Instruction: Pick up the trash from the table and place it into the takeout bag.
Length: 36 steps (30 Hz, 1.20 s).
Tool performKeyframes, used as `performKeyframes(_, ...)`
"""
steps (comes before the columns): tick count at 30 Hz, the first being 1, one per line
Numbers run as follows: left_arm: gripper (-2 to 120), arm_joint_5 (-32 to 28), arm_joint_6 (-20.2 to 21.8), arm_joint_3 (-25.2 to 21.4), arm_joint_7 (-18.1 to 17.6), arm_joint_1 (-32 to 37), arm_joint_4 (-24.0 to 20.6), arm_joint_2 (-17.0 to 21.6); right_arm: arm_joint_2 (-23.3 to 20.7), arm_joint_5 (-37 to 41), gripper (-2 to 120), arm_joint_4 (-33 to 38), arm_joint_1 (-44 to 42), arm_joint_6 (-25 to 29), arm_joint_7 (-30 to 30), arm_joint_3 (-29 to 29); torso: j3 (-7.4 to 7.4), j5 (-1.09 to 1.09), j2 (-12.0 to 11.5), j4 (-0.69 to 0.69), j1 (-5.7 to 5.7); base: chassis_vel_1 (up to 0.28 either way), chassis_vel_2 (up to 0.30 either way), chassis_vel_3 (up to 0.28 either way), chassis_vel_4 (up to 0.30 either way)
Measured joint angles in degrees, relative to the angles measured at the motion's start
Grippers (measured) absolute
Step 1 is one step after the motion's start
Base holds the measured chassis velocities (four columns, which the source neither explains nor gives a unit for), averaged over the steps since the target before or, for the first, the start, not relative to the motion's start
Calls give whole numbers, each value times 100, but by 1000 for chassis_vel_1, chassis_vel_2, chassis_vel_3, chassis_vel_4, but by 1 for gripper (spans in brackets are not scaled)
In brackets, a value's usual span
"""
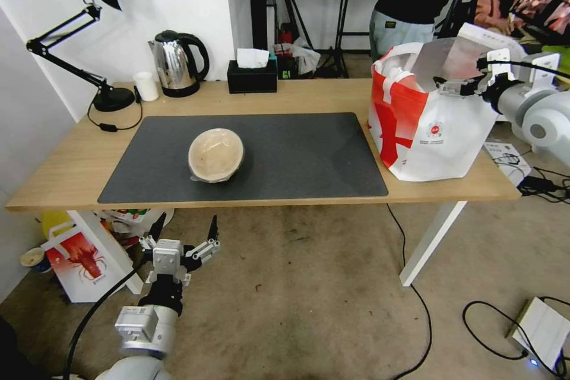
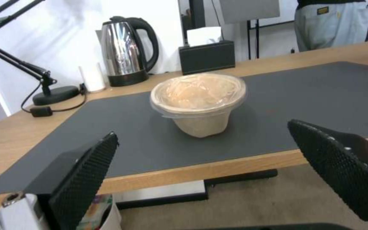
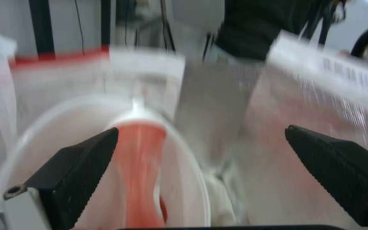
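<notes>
Beige bowl (image 2: 198,103) sits upright on the mat (image 1: 297,154), film-covered, ahead of the left gripper (image 1: 185,231), well apart. Left jaws wide, empty, in front of the table (image 1: 59,178) edge. Right gripper (image 3: 201,172) over the bag (image 1: 439,130) mouth, jaws wide, empty; red cup (image 3: 139,172) and white bowl (image 3: 188,179) lie inside, under it. Judgement: bowl is the last item; move the left gripper forward to the bowl, straddle the bowl's walls below the rim, avoid crushing.

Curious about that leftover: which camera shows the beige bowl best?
The left wrist view: the beige bowl sits close, side-on, its filmy cover visible. The head view shows it smaller, from above, on the mat. The right wrist view looks into the takeout bag.
</notes>
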Motion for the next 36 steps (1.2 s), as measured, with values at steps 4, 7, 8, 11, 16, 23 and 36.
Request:
performKeyframes(4,100,0,0,0,0,0,0,0,103,-5,100,62,-76,474,-1,167,0,1,0,1,0,0,0,0,0)
performKeyframes(7,100,0,0,0,0,0,0,0,291,-246,100,265,-291,1200,53,514,0,-1,0,2,0,0,0,0,0)
performKeyframes(8,100,0,0,0,0,0,0,0,338,-322,100,317,-344,1357,83,578,0,0,0,2,0,0,0,0,0)
performKeyframes(11,100,0,0,0,0,0,0,0,465,-451,100,489,-486,1767,183,782,0,2,0,2,0,0,0,0,0)
performKeyframes(16,100,0,0,0,0,0,0,-1,698,-684,100,928,-848,2413,407,1290,0,-2,0,3,1,0,0,0,0)
performKeyframes(23,100,0,0,0,0,0,0,0,854,-766,100,1901,-1824,2850,466,1975,0,0,0,0,1,0,0,0,0)
performKeyframes(36,100,0,0,0,0,0,0,0,2243,-2249,100,3568,-4396,3041,683,2939,-1,-1,0,2,0,0,0,0,0)
